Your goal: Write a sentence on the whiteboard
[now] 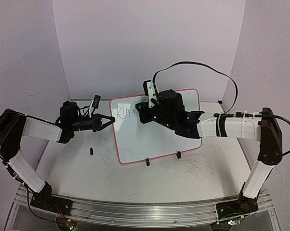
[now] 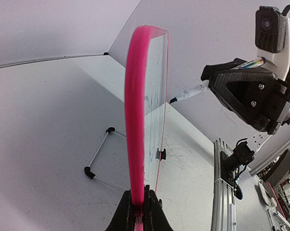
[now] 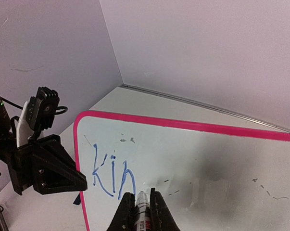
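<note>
A whiteboard (image 1: 152, 139) with a pink frame is sitting near the middle of a scuffed white counter (image 1: 87, 173), its two black clip feet (image 1: 147, 162) at its near edge. How steeply it is leaning is not showing clearly.

The left tool (image 1: 108, 121) is reaching in from the whiteboard's left and is clamping narrowly on the left edge of the frame. In the left wrist view, the pink frame (image 2: 135, 120) is running straight up from between the fingertips (image 2: 130, 211).

The right tool (image 1: 144, 111) is hovering over the whiteboard's upper left area and is gripping a marker (image 3: 143, 204) tightly between its fingers (image 3: 124, 211). The marker's tip is touching, or nearly touching, the white surface (image 3: 217, 159) just right of the writing.

The sentence (image 3: 111, 171) is showing only as the blue handwritten letters "Kin", sitting in the whiteboard's top left corner.

A small black object (image 1: 91, 151) is lying on the counter, left of the whiteboard's near left corner.
</note>
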Tool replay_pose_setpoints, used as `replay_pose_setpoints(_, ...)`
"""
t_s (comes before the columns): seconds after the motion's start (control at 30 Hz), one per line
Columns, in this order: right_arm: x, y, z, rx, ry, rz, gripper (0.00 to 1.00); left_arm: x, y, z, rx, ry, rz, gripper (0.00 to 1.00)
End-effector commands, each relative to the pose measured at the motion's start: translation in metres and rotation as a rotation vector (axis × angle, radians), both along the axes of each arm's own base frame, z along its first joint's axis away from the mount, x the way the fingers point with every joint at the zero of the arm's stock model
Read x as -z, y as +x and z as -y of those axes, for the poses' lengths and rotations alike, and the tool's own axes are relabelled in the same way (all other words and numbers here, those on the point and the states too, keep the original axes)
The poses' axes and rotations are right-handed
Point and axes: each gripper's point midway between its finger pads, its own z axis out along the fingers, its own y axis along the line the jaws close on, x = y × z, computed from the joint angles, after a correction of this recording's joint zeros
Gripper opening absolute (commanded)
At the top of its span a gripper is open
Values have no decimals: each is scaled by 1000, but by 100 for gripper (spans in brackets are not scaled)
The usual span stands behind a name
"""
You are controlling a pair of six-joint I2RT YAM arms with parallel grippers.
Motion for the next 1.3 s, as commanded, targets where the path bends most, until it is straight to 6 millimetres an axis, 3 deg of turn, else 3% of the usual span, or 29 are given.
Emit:
replay_pose_setpoints(0.0, -31, 7, 7, 26, 44, 45, 0, -22, -6, 9, 54, -14, 97, 0)
replay_pose_setpoints(0.73, -23, 23, -6, 42, 20, 56, 0, -24, -6, 10, 58, -16, 104, 0)
replay_pose_setpoints(1.07, -1, 12, -12, 4, -4, 7, 0, -24, -5, 10, 56, -15, 102, 0)
replay_pose_setpoints(1.27, 11, 7, -6, 10, -17, -17, 0, -24, -5, 10, 55, -15, 102, 0)
